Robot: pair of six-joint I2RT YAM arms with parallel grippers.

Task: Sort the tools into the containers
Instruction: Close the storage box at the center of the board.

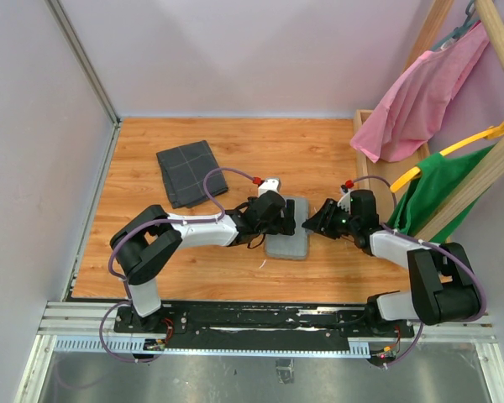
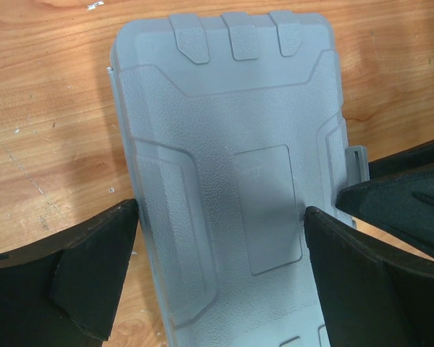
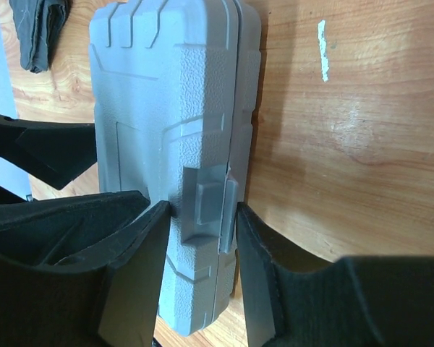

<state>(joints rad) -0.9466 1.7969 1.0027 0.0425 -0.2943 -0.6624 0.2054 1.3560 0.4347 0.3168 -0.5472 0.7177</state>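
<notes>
The light-grey plastic case lies shut on the wooden table between my two arms. It fills the left wrist view and the right wrist view. My left gripper hangs over the case, jaws wide open and straddling its lid. My right gripper is at the case's right edge, its fingers partly open on either side of the latch. The dark grey grid pouch lies flat at the back left, and its corner shows in the right wrist view. No tools are in view.
A wooden rack with a pink cloth and a green cloth stands at the right, close to my right arm. A wooden tray edge sits below it. Walls close the table at the back and left.
</notes>
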